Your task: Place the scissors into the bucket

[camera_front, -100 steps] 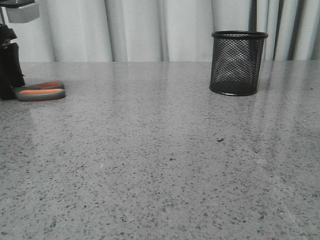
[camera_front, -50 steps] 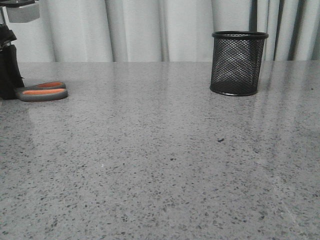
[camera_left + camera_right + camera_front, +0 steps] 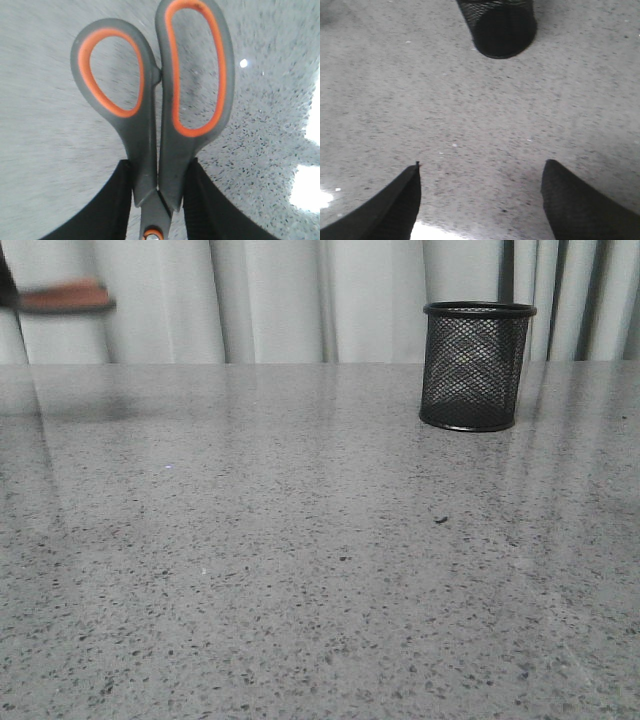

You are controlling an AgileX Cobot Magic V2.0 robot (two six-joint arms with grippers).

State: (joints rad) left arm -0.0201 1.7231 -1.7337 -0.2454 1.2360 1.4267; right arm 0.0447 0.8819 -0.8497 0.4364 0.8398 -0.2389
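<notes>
Left gripper clamps the scissors near the pivot, apparently lifted above the table; right gripper spread wide, empty; bucket upright, far right.

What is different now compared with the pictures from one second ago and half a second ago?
The scissors have left the table: they lay at its left edge and are now lifted high at the far left of the front view, blurred by motion. The left gripper holds them, its jaws clamped just below the handles. The bucket stayed in its place, upright. The right gripper is open and empty.
</notes>
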